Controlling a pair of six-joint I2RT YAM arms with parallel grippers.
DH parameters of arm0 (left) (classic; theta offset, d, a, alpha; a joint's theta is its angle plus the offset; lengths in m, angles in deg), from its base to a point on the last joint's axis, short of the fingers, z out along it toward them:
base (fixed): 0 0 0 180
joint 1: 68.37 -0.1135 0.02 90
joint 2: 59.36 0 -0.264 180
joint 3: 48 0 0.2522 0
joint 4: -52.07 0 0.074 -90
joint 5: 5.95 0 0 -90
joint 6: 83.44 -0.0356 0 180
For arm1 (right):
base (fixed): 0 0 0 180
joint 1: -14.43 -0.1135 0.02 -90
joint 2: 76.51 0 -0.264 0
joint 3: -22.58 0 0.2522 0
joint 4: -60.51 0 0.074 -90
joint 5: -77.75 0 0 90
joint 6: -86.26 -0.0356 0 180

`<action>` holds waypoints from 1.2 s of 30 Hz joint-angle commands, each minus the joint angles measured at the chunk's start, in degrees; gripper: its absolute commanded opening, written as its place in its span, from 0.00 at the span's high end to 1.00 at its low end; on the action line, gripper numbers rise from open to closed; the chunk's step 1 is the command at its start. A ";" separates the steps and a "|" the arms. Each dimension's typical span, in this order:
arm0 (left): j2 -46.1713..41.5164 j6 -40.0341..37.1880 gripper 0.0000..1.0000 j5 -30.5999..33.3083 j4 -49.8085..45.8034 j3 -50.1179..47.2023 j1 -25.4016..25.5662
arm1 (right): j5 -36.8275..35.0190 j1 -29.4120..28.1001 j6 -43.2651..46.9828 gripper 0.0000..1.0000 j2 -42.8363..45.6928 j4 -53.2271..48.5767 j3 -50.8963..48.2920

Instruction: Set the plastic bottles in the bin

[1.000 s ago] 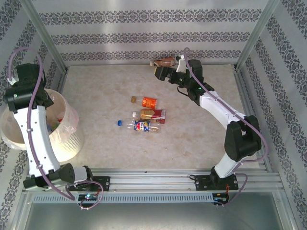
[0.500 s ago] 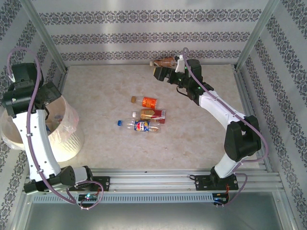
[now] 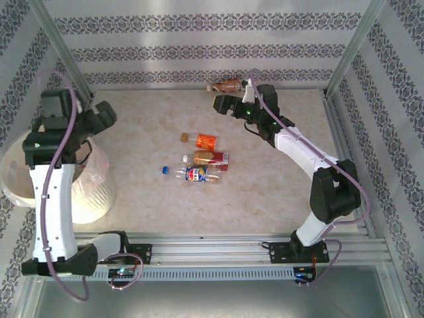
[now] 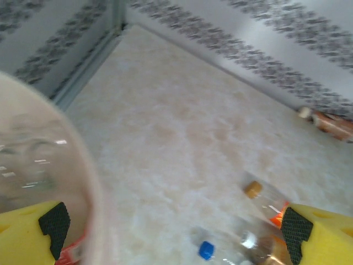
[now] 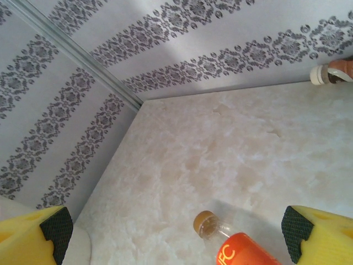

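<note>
- The left gripper (image 3: 106, 114) hung over the far edge of the large round cream-white plastic bin (image 3: 96, 199). Its yellow foam fingers (image 4: 33, 232) were spread wide with nothing between them.
- The bin stood at the left side of the beige marbled table (image 3: 278, 192). In the left wrist view, blurred clear shapes and a bit of red label lay inside it.
- The right gripper (image 3: 222, 104) was likewise released and empty, near the far wall.
- Just beyond it, against that wall, lay a brown plastic bottle with a white cap (image 3: 228, 85).
- Three more lay mid-table, well apart from the bin:
  - a clear orange-labelled bottle with a brown cap (image 3: 201, 140)
  - a red-labelled bottle (image 3: 211, 158) just beside it
  - a blue-labelled bottle with a blue cap (image 3: 192, 174), nearest the arm bases
</note>
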 commanded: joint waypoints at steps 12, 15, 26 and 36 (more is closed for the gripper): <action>6.10 23.01 0.00 8.29 26.59 -17.22 23.62 | -7.54 0.36 3.14 0.02 8.82 0.71 -8.99; 6.80 30.90 0.00 4.68 29.54 -23.65 24.46 | -8.64 0.45 3.85 0.02 10.18 0.54 -10.81; 11.47 49.50 0.00 -8.60 36.33 -41.62 27.39 | -8.98 0.37 4.23 0.02 11.29 -0.09 -13.52; 17.73 61.51 0.00 -10.83 44.08 -45.24 29.99 | -9.78 -0.09 5.96 0.02 13.93 -1.33 -15.75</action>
